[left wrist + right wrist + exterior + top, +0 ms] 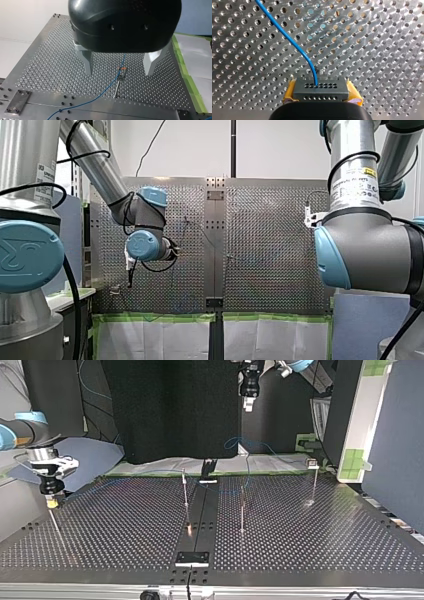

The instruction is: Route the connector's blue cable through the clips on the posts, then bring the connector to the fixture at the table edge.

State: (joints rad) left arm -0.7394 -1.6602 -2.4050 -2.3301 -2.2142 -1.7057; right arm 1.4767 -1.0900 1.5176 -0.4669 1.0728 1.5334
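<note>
In the right wrist view a dark grey connector [320, 90] sits between my right gripper's yellow pads [290, 93], which are shut on it. Its blue cable [287, 37] rises from the connector's top and runs off over the perforated plate. At the top view's left my right gripper [51, 501] hangs low over the table. High at the far edge, my left gripper [248, 404] stands open and holds nothing. In the left wrist view its metal fingers [87, 62] straddle a clip post [121, 74] far below, with the blue cable [100, 96] passing through it.
Thin posts [185, 495] [242, 510] [315, 480] stand on the perforated table [125, 530]. A black fixture plate [192, 558] lies at the near edge and a black bracket [208, 471] at the far edge. Green tape [160, 317] lines the table's border.
</note>
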